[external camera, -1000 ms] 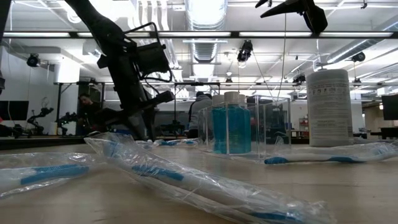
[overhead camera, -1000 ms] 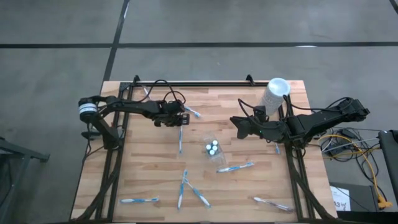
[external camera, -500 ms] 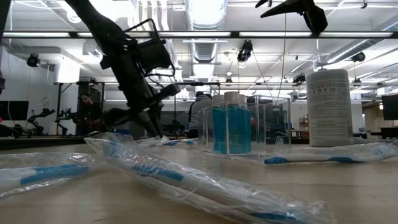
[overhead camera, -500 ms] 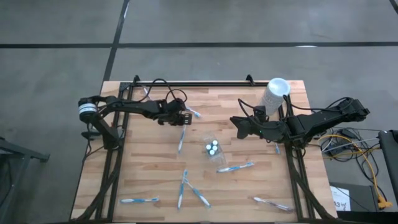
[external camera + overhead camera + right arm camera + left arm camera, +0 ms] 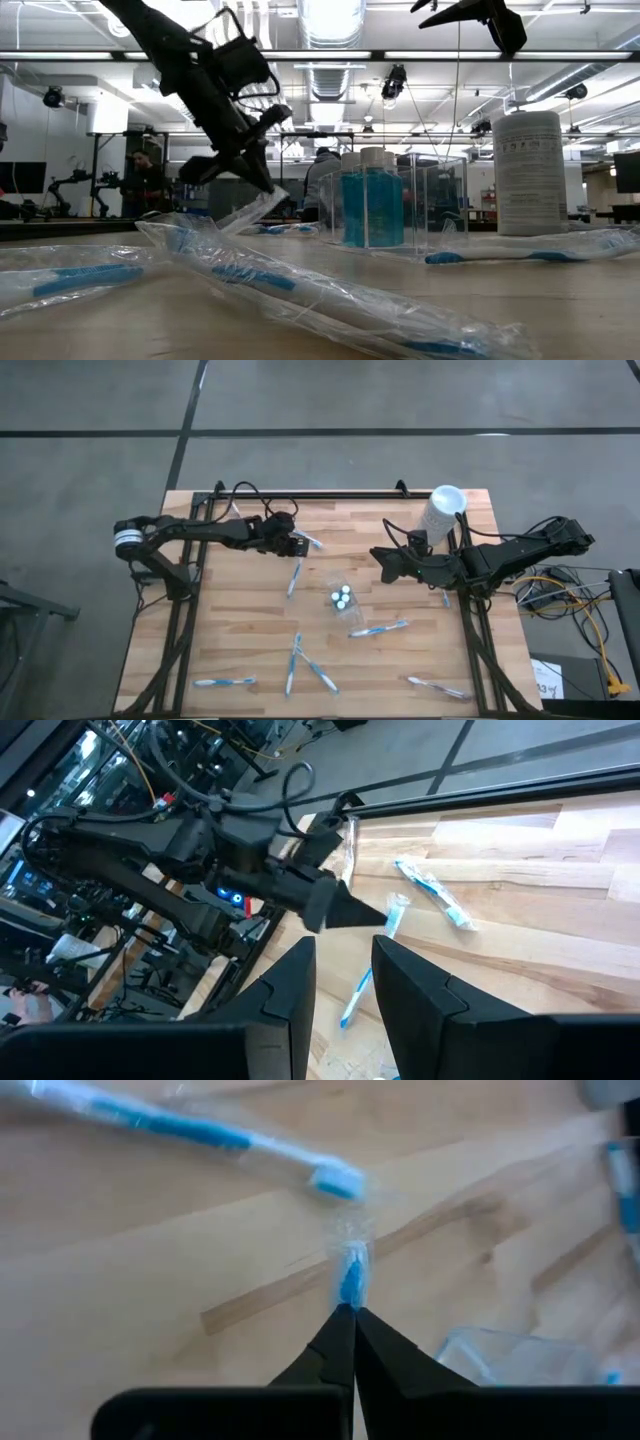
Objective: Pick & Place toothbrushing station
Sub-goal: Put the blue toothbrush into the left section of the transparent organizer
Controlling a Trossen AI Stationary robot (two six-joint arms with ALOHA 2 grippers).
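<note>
Now left pincer [image 5: 298,549] clenched on a wrapped toothbrush [image 5: 293,574] — right pincer [image 5: 380,559] parted, idle.

Even, bright overhead light — ceiling strip lamps [image 5: 330,55] glare white in the low view, shadows on the table [image 5: 250,650] faint. The near wrapped toothbrush [image 5: 300,285] lies soft, out of focus.

a tall white cylinder [image 5: 440,512] stands upright near the far right corner of the wooden table [image 5: 230,640].
</note>
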